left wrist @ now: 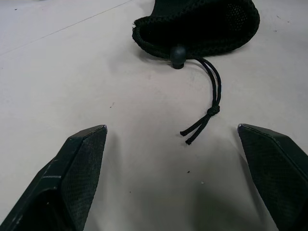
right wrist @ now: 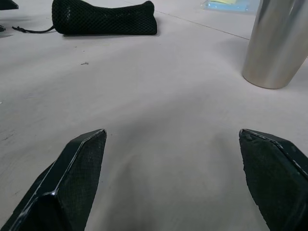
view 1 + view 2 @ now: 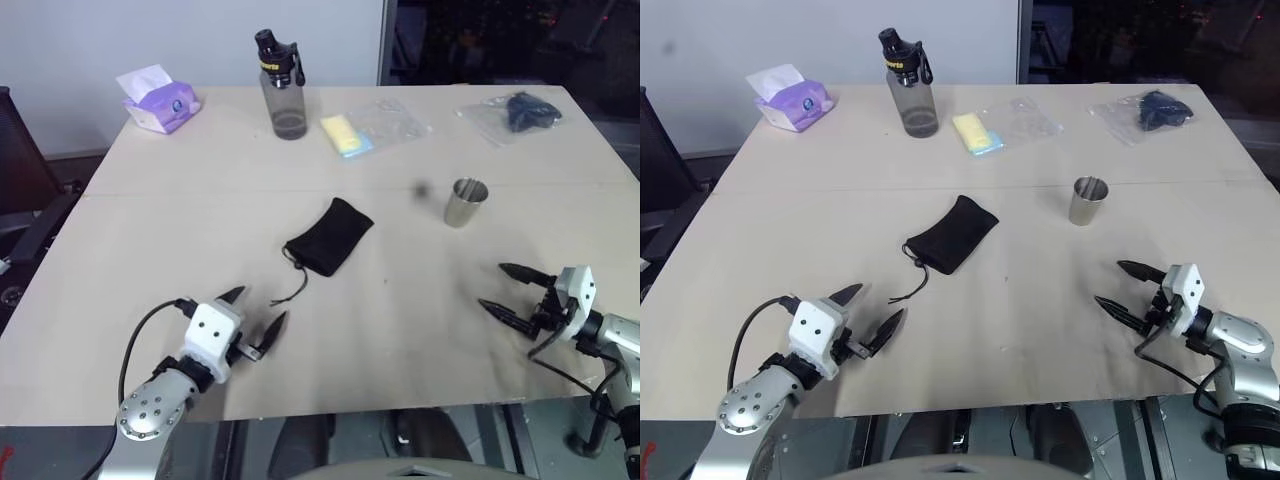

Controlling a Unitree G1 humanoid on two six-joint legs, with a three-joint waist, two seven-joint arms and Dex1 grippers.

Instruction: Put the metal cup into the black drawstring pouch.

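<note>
Jaws wide open, empty, both grippers (left (image 3: 258, 321), right (image 3: 512, 292)). Approach step: right must reach metal cup (image 3: 466, 202) upper right; black drawstring pouch (image 3: 329, 236) centre.

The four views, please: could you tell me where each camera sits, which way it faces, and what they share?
Left and right eye views: on the head, looking down over the table; both arms show, left tool and right tool open.
Left wrist view: looks along its fingers at the black drawstring pouch.
Right wrist view: looks along its fingers toward the metal cup.
Shared: pouch.
</note>
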